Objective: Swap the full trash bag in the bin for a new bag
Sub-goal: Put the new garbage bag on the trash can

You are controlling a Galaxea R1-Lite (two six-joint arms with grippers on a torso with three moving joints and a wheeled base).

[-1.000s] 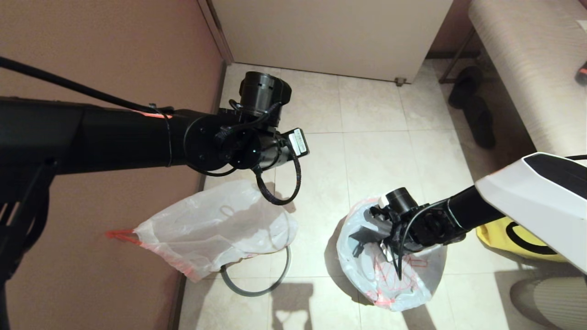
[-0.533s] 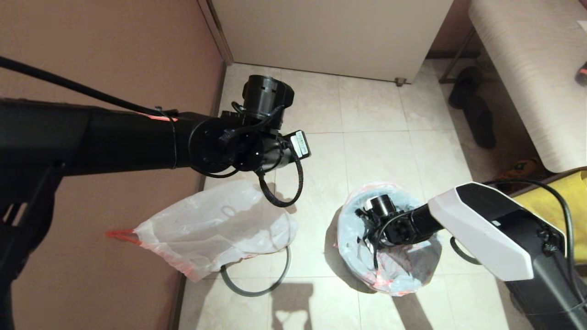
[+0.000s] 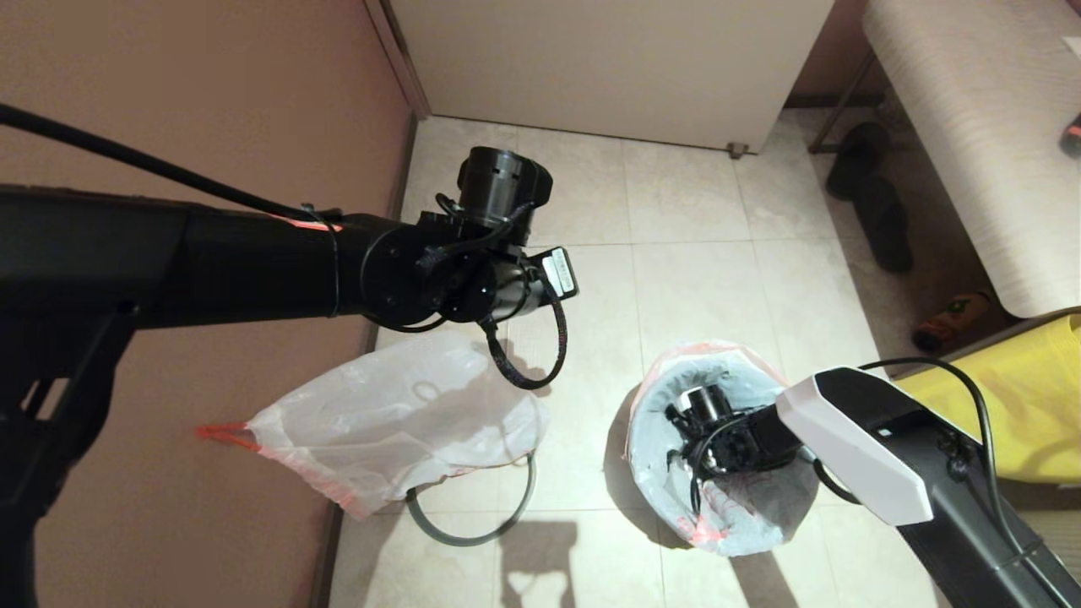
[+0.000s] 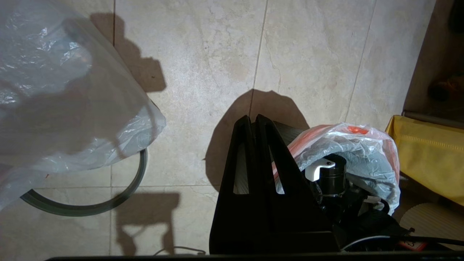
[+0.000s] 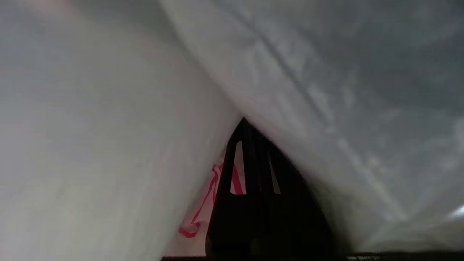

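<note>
The new bag (image 3: 676, 397), white film with red-orange print, lines the bin, and its hem is turned over the rim. A strip of the bin's grey ribbed wall (image 4: 286, 132) shows beside it. My right wrist (image 3: 718, 426) reaches down inside the bag. There my right gripper (image 5: 248, 125) is shut, with film draped close around its tips. The bulgy full trash bag (image 3: 397, 422) lies on the floor to the left, partly on the grey rim ring (image 3: 473, 528). My left gripper (image 4: 253, 119) hangs shut and empty above the floor between the two bags.
A brown wall (image 3: 211, 101) runs along the left and a pale cabinet (image 3: 608, 59) stands at the back. A yellow fabric bag (image 3: 1013, 397) sits right of the bin. Dark slippers (image 3: 870, 203) lie beside a bench (image 3: 971, 127).
My right arm has pushed down deeper into the bin, and the new bag's mouth has spread wider over the rim. The left arm has drifted slightly right.
</note>
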